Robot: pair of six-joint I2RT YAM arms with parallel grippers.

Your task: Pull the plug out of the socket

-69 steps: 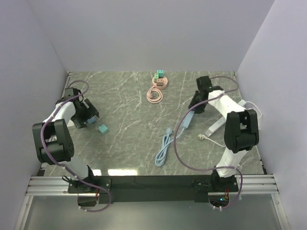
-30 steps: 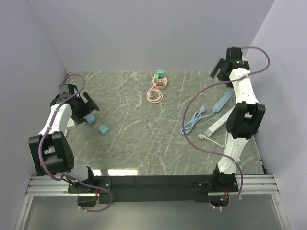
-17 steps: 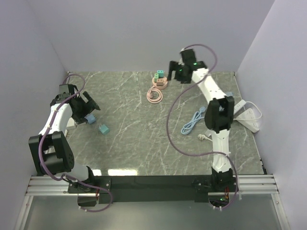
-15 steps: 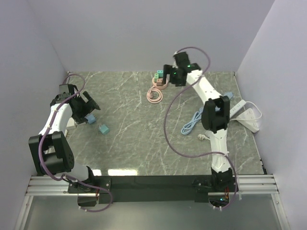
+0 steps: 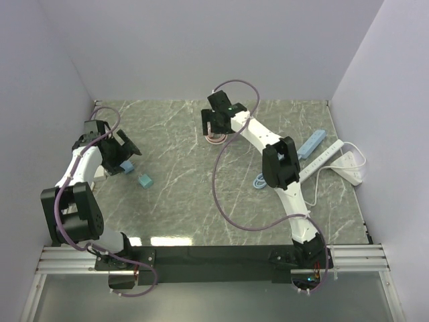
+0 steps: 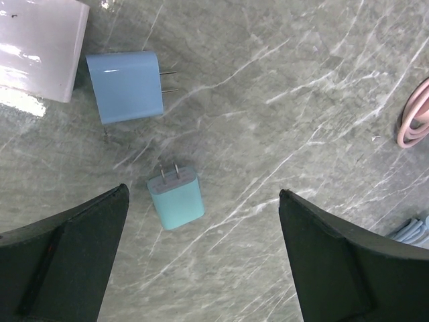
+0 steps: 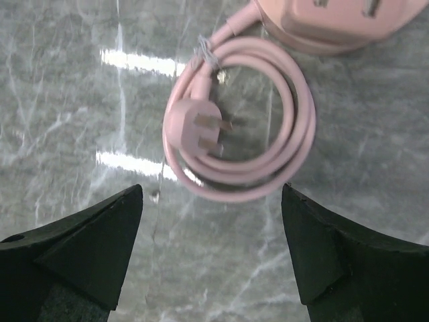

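Operator: State of the tool?

Inspector: Your right gripper (image 7: 212,201) hangs with its fingers spread, pinching nothing. The pink socket (image 7: 335,17) sits just beyond the fingertips. Its seated plug is out of frame, so its axis cannot be told.

Operator: Handling?

Inspector: Judged rigid, light plastic, and the socket may lift along with it. Take the plug body by its flat sides. The loose cord plug (image 7: 191,129) lies beyond the fingertips, by the coil.

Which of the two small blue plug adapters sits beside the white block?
The larger, paler blue adapter, right beside the white block, prongs pointing away from it. The smaller teal adapter lies apart on the marble.
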